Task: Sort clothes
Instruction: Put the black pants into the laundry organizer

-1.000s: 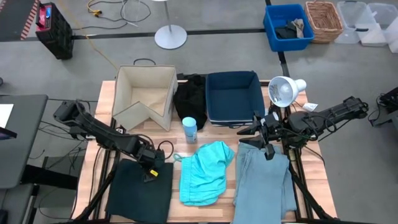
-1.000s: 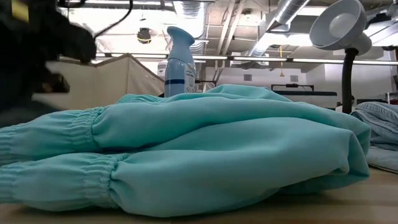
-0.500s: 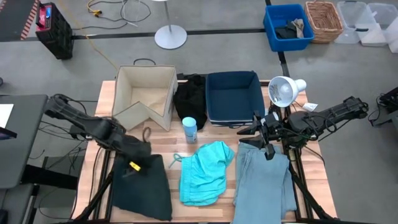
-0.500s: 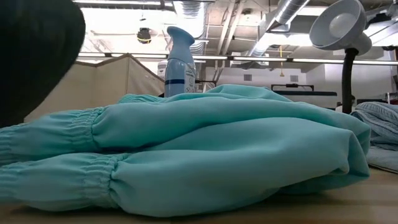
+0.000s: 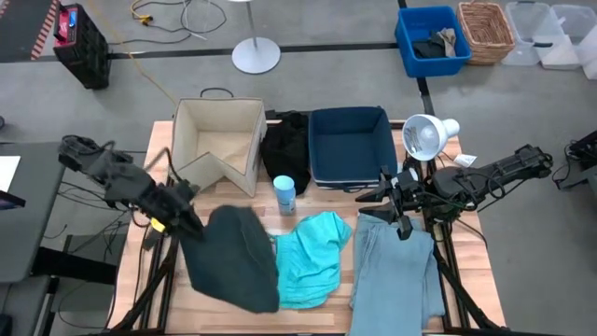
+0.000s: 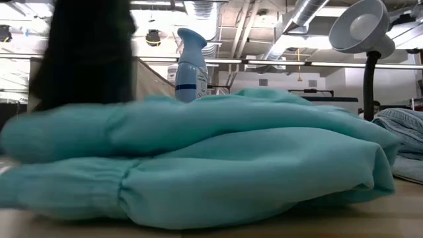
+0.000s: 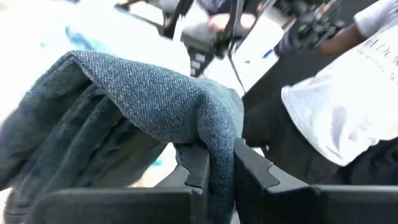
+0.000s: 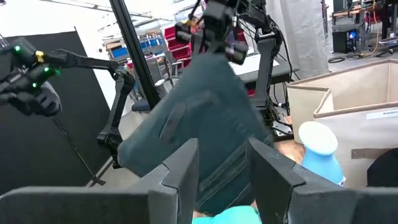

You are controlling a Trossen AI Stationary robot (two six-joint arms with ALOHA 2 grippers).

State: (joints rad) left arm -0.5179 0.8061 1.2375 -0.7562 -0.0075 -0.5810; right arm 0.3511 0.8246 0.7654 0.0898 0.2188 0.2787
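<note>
Wooden table on grey floor | left gripper at 9 o'clock, arm angled in from the table's edge, fingers pinched on the dark green garment, lifted and overlapping the turquoise garment | right gripper at 3 o'clock, arm stretched level, fingers parted over the pale grey-blue trousers

Shirt text: we are seeing dark letters on a person's white shirt in the left wrist view, cut off at the edge and too blurred to read.
Bottle label: we are seeing a label on the spray bottle, its print too small to read.
Other text: we are reading "BASK" on the beige basket's label, cut off at the edge.
</note>
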